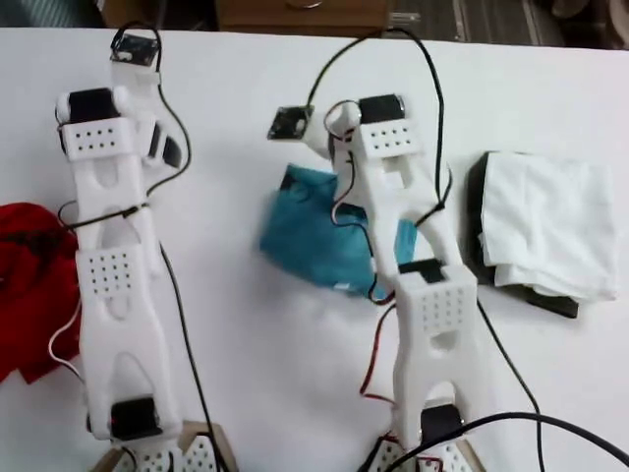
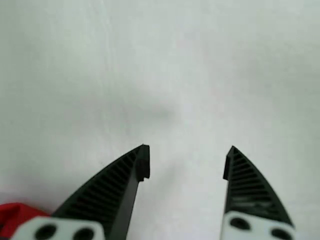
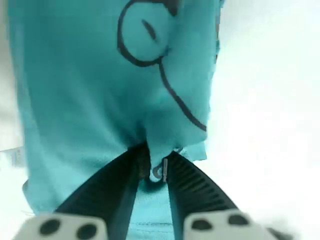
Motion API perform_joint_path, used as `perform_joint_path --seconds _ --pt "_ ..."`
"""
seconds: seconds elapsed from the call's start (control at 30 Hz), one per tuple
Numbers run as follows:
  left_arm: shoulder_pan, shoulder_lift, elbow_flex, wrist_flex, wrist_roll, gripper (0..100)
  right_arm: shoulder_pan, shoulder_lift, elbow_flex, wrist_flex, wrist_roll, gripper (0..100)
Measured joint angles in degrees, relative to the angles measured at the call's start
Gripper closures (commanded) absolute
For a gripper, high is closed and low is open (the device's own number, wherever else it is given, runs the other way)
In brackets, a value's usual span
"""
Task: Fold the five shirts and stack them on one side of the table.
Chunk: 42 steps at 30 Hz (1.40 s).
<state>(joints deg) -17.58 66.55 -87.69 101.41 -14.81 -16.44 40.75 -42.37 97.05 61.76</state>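
My right gripper (image 3: 156,159) pinches the teal shirt (image 3: 85,100); soft and limp, I reckon, best held at an edge. My left gripper (image 2: 186,162) gapes empty.

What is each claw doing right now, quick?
Left gripper: open, holding nothing.
Right gripper: closed on the teal shirt.

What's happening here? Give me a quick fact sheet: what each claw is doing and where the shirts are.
left gripper: open, over bare table
right gripper: shut on the teal shirt
teal shirt: bunched, mid-table, partly under the right arm
red shirt: crumpled heap beside the left arm
white shirt: folded, lying on a dark shirt, at the right arm's side
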Motion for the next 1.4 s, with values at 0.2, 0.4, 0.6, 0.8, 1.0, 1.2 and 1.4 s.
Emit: perform_joint_path --seconds 0.2,0.4,0.6,0.8,1.0,1.2,1.4 --pt "0.09 0.0 0.0 0.0 0.0 74 -3.69 -1.14 1.49 0.09 -0.97 78.6" --pt "0.09 0.0 0.0 0.0 0.0 74 -4.04 1.14 1.41 -2.37 -0.35 67.3" --pt "0.09 0.0 0.0 0.0 0.0 74 -2.2 2.46 -6.68 -5.27 -0.35 67.3" --pt "0.09 0.0 0.0 0.0 0.0 74 -2.46 10.99 -12.4 -6.07 -0.97 67.1" --pt "0.09 0.0 0.0 0.0 0.0 74 -2.99 19.6 -18.2 -6.07 -1.67 67.1" --pt "0.09 0.0 0.0 0.0 0.0 74 -2.73 24.53 -22.33 -5.19 -1.67 67.1" --pt "0.18 0.0 0.0 0.0 0.0 74 -2.73 25.41 -23.03 -1.58 -0.35 67.0"
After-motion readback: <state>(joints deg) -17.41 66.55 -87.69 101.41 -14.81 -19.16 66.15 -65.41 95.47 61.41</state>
